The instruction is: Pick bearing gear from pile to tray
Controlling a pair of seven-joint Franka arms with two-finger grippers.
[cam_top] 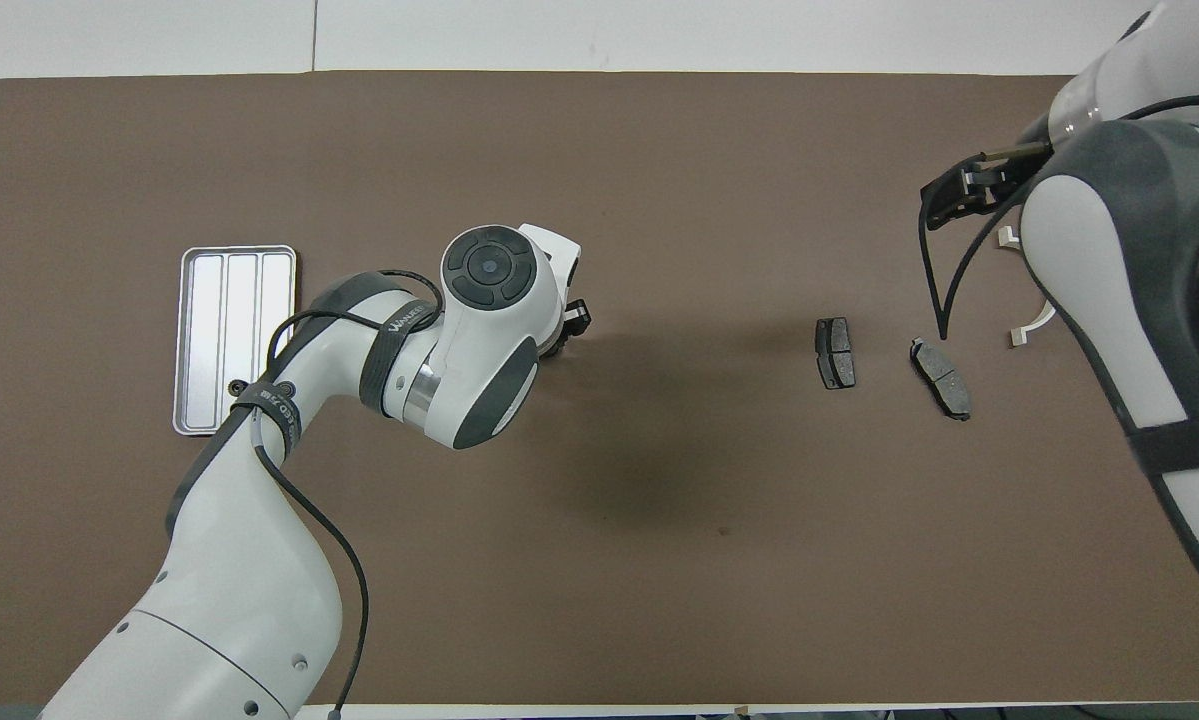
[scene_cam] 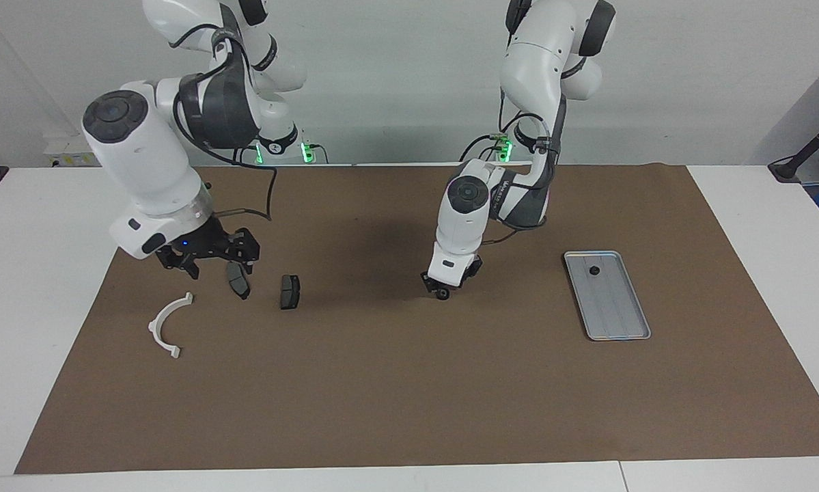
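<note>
On the brown mat [scene_cam: 409, 383], the left gripper [scene_cam: 443, 290] is down at a small black round piece [scene_cam: 442, 294] near the table's middle; whether it grips it cannot be told. The right gripper [scene_cam: 207, 256] hangs raised and empty over the mat, well clear of one dark grey pad [scene_cam: 238, 280]. A second pad [scene_cam: 289, 292] lies beside it, the white half-ring bracket [scene_cam: 166, 326] near. The silver tray [scene_cam: 606, 294] holds another black piece [scene_cam: 594, 270]

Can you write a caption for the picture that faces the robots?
Left gripper down at a small black gear; another already sits in the tray.
</note>
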